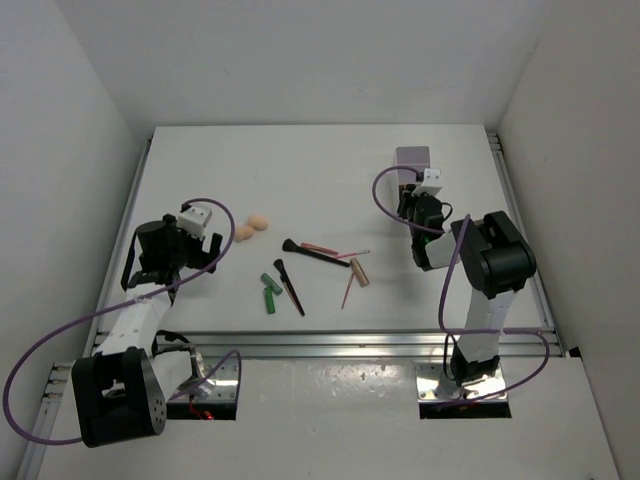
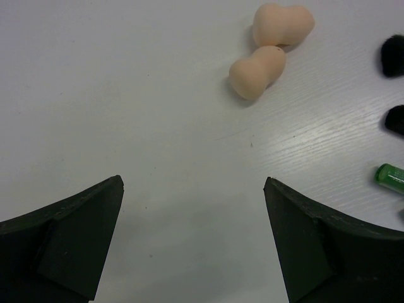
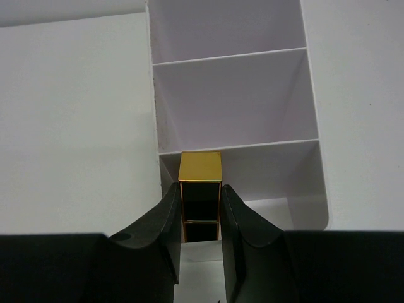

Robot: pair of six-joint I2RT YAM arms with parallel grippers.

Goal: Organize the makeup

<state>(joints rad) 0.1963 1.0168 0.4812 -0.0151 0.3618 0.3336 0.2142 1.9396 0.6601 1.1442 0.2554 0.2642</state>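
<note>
My right gripper (image 3: pixel 201 211) is shut on the gold lipstick (image 3: pixel 201 183) and holds it upright in the left corner of the nearest compartment of the translucent white box (image 3: pixel 237 95); from above the gripper (image 1: pixel 409 200) sits at the box's (image 1: pixel 412 158) near end. My left gripper (image 2: pixel 194 189) is open and empty over bare table, left of the two peach sponges (image 2: pixel 255 71) (image 1: pixel 251 227). Two black-handled brushes (image 1: pixel 291 285), thin pink pencils (image 1: pixel 347 255), two green tubes (image 1: pixel 269 291) and a tan tube (image 1: pixel 359 271) lie mid-table.
White walls enclose the table on three sides. A metal rail (image 1: pixel 350 345) runs along the near edge. Purple cables loop from both arms. Black brush heads (image 2: pixel 392 55) and a green tube's end (image 2: pixel 391 177) show at the left wrist view's right edge.
</note>
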